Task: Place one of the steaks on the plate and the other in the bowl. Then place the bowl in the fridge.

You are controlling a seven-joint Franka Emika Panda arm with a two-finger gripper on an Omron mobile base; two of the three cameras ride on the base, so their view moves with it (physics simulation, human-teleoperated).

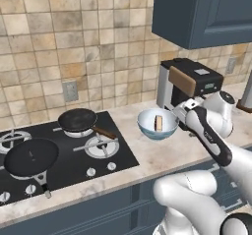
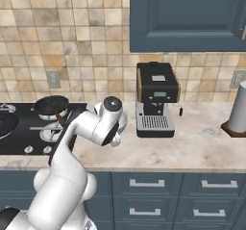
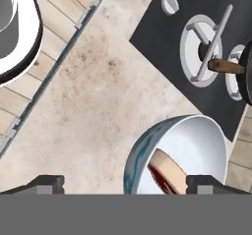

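While hanging above the bowl [image 3: 177,155] at the lower right of the hand view, spreading the gripper [image 3: 123,184] wide, fingertips [image 3: 47,182] far apart and clamping nothing. Showing a steak [image 3: 165,172] leaning on edge inside the bowl, tan rim up, red face toward the bottom. Sitting near the middle of the left base view, the bowl [image 1: 157,123] resting on the speckled beige counter [image 1: 147,155], just beside the black cooktop [image 1: 59,150] at lower left. Carrying two black frying pans [image 1: 78,120] on the burners. Standing behind the bowl, a coffee machine [image 1: 189,84] against the tan tiled wall [image 1: 74,47]. Hanging at upper right, a blue wall cabinet [image 1: 206,13]; running along the bottom of the right base view, blue drawers [image 2: 182,195]
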